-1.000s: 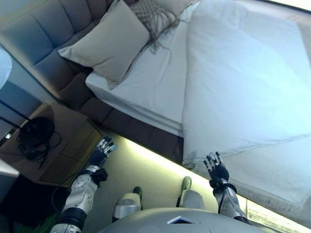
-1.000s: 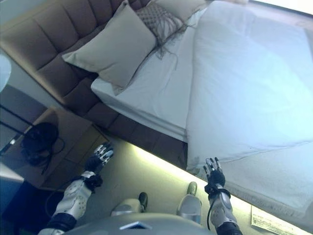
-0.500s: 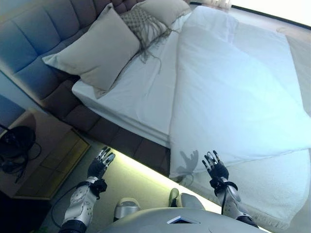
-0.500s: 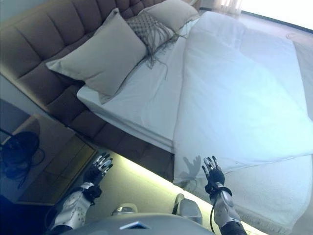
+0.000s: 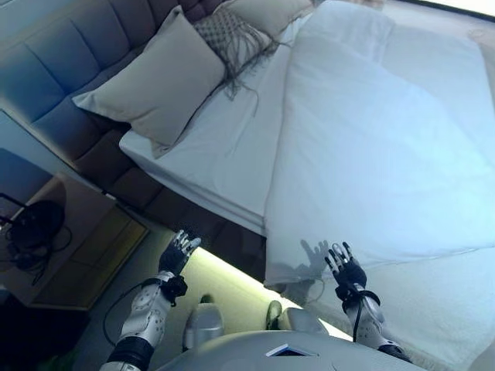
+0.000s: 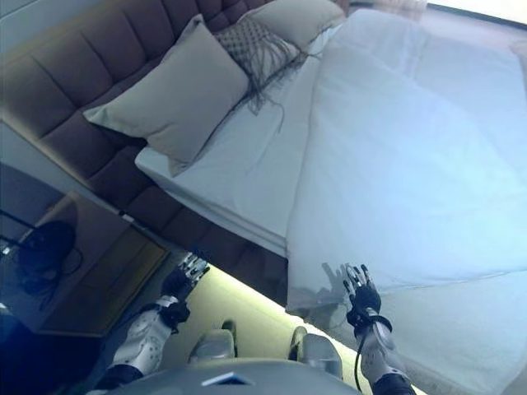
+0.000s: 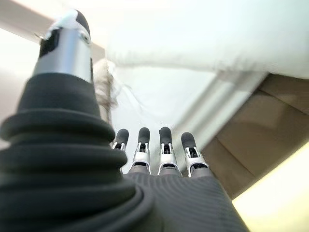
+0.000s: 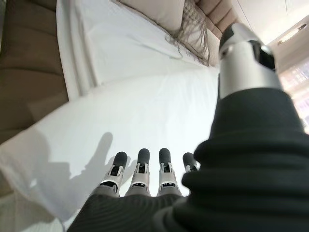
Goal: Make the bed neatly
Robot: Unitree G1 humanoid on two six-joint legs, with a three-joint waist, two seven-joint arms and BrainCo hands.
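Both hands hold nothing, and their fingers are straight and spread. The right hand [image 5: 347, 270] hangs in the air just short of the near lower corner of the white duvet [image 5: 371, 154], palm toward it, fingertips [image 8: 140, 157] pointing at the cloth but not touching. The left hand [image 5: 179, 249] is raised beside the dark bed base [image 5: 186, 209], below the mattress edge and well apart from the duvet.

The duvet covers most of the bed but lies askew: its near edge runs at a slant, and its head end stops short of the pillows, leaving a broad strip of bare sheet [image 5: 224, 147] on the near side. A large beige pillow [image 5: 158, 77] leans on the padded headboard [image 5: 54, 69], with a fringed cushion [image 5: 232, 35] and a second pillow [image 5: 267, 11] beyond it. A bedside table [image 5: 69, 247] stands to the left.

The step in hand looks like a reach for the duvet's near edge. To do it well, the right hand should probably close on the corner hem itself, taking a full fold of cloth rather than a thin pinch, while the left comes up over the mattress edge to take the same hem nearer the pillows. With both holds set wide apart, an even pull toward the headboard should square the edge without new creases.
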